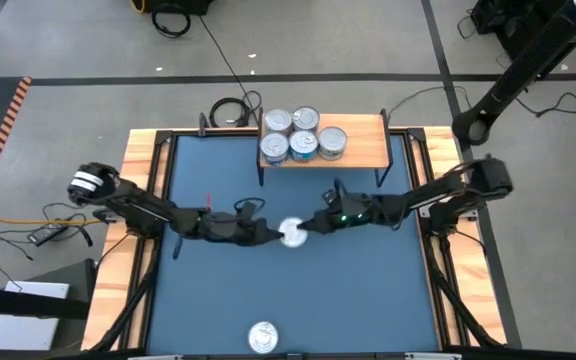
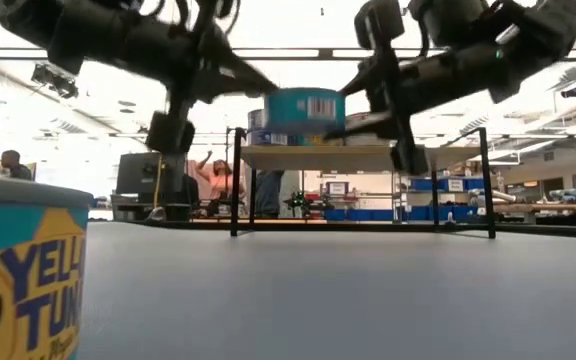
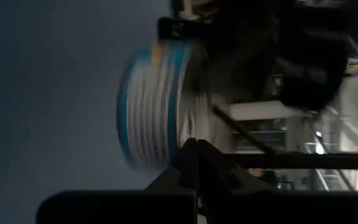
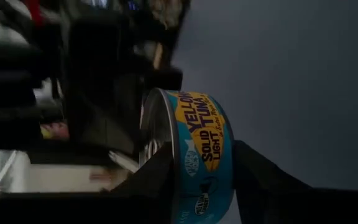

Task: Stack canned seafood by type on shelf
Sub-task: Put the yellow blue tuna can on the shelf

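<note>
A teal-labelled tuna can (image 2: pixel 306 108) hangs above the middle of the blue table (image 1: pixel 218 290), in front of the shelf (image 1: pixel 368 140). My right gripper (image 4: pixel 204 155) comes from the table's right and is shut on it. My left gripper (image 3: pixel 194 148) reaches in from the left, shut, with its tip right beside the can's left side (image 1: pixel 284 235). Several silver-lidded cans (image 1: pixel 303 135) rest on their bases on the shelf's light-wood board. One more can (image 1: pixel 263 336) rests on its base at the table's near edge, large in the low view (image 2: pixel 23 270). My right gripper pinches the can between its two fingers. One finger (image 4: pixel 160 180) lies on the silver lid (image 4: pixel 151 149), the other (image 4: pixel 260 174) under the base. The fingers come nearly level from the table's right. The can is lifted clear, lid up, about level with the shelf board. My left gripper's shut tip stands against the can's left side; I cannot tell whether it touches.
The shelf stands on thin black legs (image 2: pixel 235 180) at the table's far edge. Wooden strips (image 1: pixel 143 190) edge the table left and right. Bare blue surface lies between the near can and the shelf. People (image 2: pixel 218 180) show in the room behind.
</note>
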You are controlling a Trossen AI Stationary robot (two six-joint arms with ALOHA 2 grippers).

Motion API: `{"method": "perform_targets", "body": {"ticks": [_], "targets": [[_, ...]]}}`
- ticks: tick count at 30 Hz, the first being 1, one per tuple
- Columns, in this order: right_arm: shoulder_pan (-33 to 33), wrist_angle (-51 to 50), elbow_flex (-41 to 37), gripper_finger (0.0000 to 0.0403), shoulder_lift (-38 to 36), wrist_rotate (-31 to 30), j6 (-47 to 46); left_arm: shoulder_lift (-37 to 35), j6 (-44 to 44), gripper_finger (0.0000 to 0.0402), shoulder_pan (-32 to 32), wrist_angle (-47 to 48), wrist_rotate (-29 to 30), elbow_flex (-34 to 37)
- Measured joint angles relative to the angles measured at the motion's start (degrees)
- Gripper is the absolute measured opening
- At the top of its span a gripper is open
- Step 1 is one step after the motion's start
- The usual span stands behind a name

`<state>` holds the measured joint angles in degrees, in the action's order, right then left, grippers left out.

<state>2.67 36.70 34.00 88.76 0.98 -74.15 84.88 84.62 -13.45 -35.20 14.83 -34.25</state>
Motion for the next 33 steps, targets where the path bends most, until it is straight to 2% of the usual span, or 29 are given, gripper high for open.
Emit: {"method": "perform_targets", "body": {"ticks": [12, 17, 26, 33], "targets": [[-4.02, -29.5, -0.2, 0.0114, -26.15, -21.78, -0.09, -3.84, -4.07, 0.0007, -0.07, -0.22, 1.93, -0.09], [-2.12, -37.1, -0.15, 0.0114, -32.3, -34.18, -9.18, -3.95, -4.7, 0.0007, -0.07, -0.66, 2.58, -0.12], [4.17, -40.49, -0.26, 0.0114, -31.15, -53.2, -25.18, -3.95, -4.88, 0.0007, -0.04, -0.8, 3.32, -0.12], [5.99, -39.07, -0.26, 0.0114, -25.42, -55.66, -34.87, -3.95, -4.68, 0.0007, 0.0, -0.83, 3.34, -0.14]]}}
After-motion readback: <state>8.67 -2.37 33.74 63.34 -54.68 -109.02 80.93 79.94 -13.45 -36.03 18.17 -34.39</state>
